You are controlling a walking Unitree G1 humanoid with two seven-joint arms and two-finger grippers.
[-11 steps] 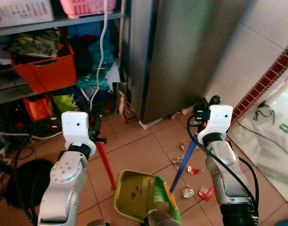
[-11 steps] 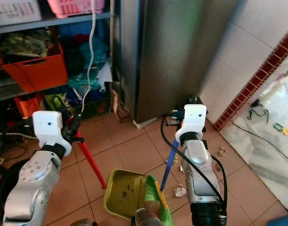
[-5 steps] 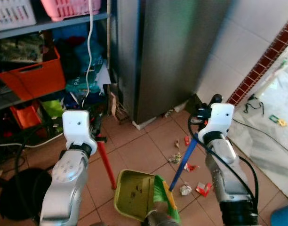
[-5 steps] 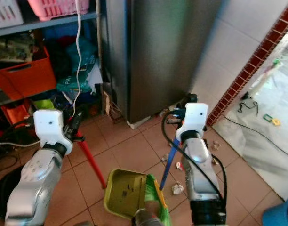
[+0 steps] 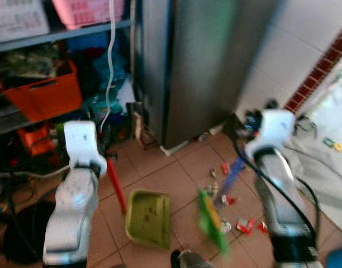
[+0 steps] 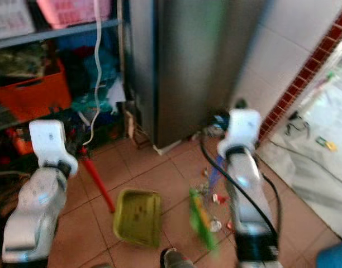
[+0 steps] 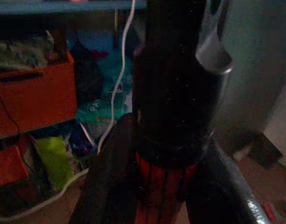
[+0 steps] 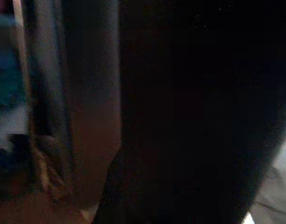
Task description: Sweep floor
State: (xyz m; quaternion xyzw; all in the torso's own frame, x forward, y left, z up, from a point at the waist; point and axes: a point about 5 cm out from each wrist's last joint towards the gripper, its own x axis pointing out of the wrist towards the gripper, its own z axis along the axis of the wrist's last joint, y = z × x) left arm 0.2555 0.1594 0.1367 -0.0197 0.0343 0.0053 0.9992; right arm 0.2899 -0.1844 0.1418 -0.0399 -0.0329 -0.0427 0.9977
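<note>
A yellow-green dustpan [image 5: 148, 218] lies on the brown floor tiles, its red handle [image 5: 115, 180] rising to my left gripper [image 5: 107, 146]. In the left wrist view the black fingers [image 7: 108, 186] are shut around that red handle [image 7: 164, 189]. My right gripper [image 5: 250, 120] is shut on the broom's blue handle [image 5: 232, 170]. The green bristles [image 5: 211, 220] are blurred, just right of the dustpan. Scraps of red and white litter [image 5: 229, 200] lie on the tiles around the bristles, with more such litter [image 5: 246, 224] by my right arm. The right wrist view is very dark.
A tall grey fridge [image 5: 204, 61] stands straight ahead. Cluttered shelves on the left hold an orange crate [image 5: 45, 92] and a pink basket [image 5: 87, 8]; a white cable [image 5: 110, 56] hangs down. A white tiled wall [image 5: 305, 50] is on the right.
The broom head has swung right, off the dustpan and toward the litter. The dustpan has shifted a little left. The whole picture is blurred from camera movement.
</note>
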